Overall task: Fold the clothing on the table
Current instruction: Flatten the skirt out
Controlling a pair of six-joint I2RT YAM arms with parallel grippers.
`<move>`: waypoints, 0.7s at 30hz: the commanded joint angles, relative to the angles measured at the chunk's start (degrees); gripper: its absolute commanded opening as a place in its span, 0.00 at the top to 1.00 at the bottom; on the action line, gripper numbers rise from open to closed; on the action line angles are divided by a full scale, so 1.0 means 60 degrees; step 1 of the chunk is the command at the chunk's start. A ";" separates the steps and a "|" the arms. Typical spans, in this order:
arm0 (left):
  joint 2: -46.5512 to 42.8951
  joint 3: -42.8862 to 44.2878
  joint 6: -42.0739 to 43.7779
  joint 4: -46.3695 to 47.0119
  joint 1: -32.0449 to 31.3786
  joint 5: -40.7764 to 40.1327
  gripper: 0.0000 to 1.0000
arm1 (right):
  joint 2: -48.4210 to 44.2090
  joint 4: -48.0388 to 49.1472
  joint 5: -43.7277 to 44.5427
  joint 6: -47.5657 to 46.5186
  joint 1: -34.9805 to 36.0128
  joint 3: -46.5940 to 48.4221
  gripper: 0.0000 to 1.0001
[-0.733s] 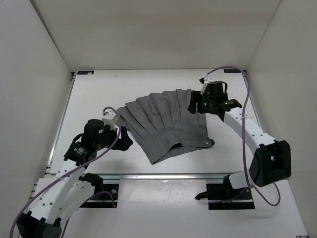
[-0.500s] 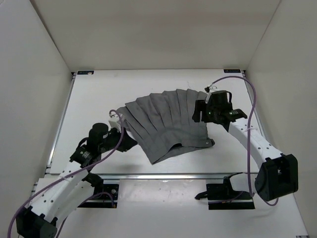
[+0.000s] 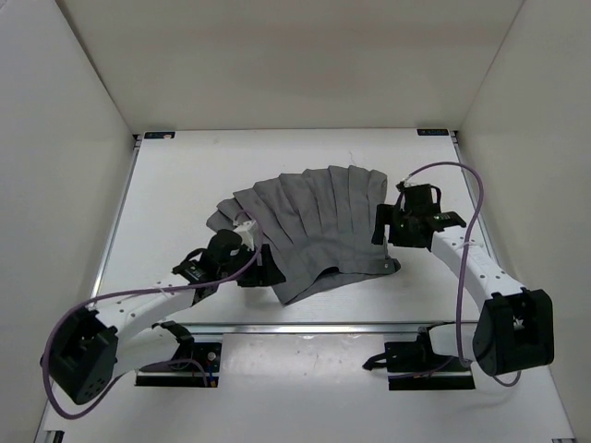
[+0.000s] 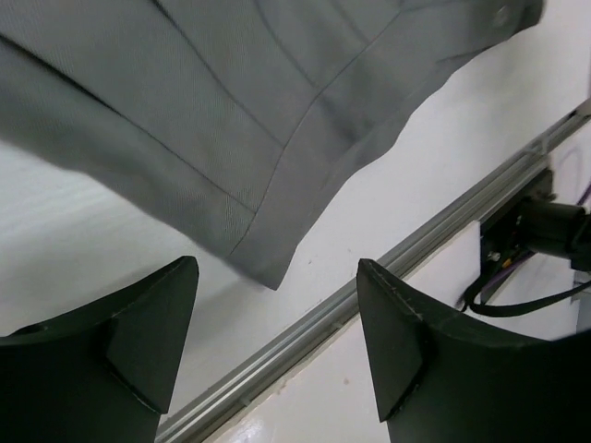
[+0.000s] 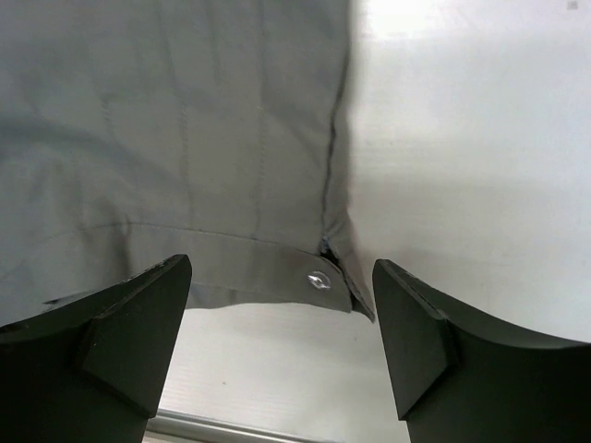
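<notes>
Left gripper point(image 4: 277, 277) is spread and empty at the seven-o'clock corner of the grey pleated skirt point(image 3: 314, 226). Right gripper point(image 5: 282, 268) is spread at its four-o'clock corner, seemingly not touching. The skirt lies fanned out mid-table point(image 3: 175, 185).

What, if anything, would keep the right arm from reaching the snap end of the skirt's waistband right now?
Probably nothing, so yes. The right gripper is open close above the grey pleated skirt, with the waistband snap showing between its fingers. Bare white table lies beside that corner and nothing covers it.
</notes>
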 commanded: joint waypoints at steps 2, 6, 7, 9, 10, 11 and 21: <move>0.0666 0.0143 -0.0584 0.0010 -0.0845 -0.0708 0.17 | 0.0138 -0.0518 0.0250 -0.0087 -0.0390 0.0125 0.23; 0.1018 0.0128 -0.0687 -0.0283 -0.1140 -0.1031 0.15 | 0.0123 -0.0620 0.0031 -0.0205 -0.0611 0.0023 0.22; 0.1062 0.0055 -0.0702 -0.0414 -0.1154 -0.1060 0.13 | 0.0051 -0.0634 0.0074 -0.0205 -0.0655 -0.0021 0.22; 0.1164 0.0142 -0.0847 -0.0371 -0.1300 -0.1264 0.15 | 0.0035 -0.0591 0.0016 -0.0162 -0.0611 -0.0079 0.22; 0.1353 0.0099 -0.0906 -0.0313 -0.1315 -0.1207 0.14 | 0.0035 -0.0547 -0.0100 -0.0190 -0.0640 -0.0109 0.21; 0.1428 0.0185 -0.1037 -0.0226 -0.1315 -0.1163 0.16 | -0.0066 -0.0561 -0.0130 -0.0133 -0.0684 -0.0196 0.21; 0.3479 0.0787 -0.1859 0.0464 -0.2209 -0.1236 0.36 | -0.0331 -0.0180 -0.0716 -0.0352 -0.1021 -0.0607 0.21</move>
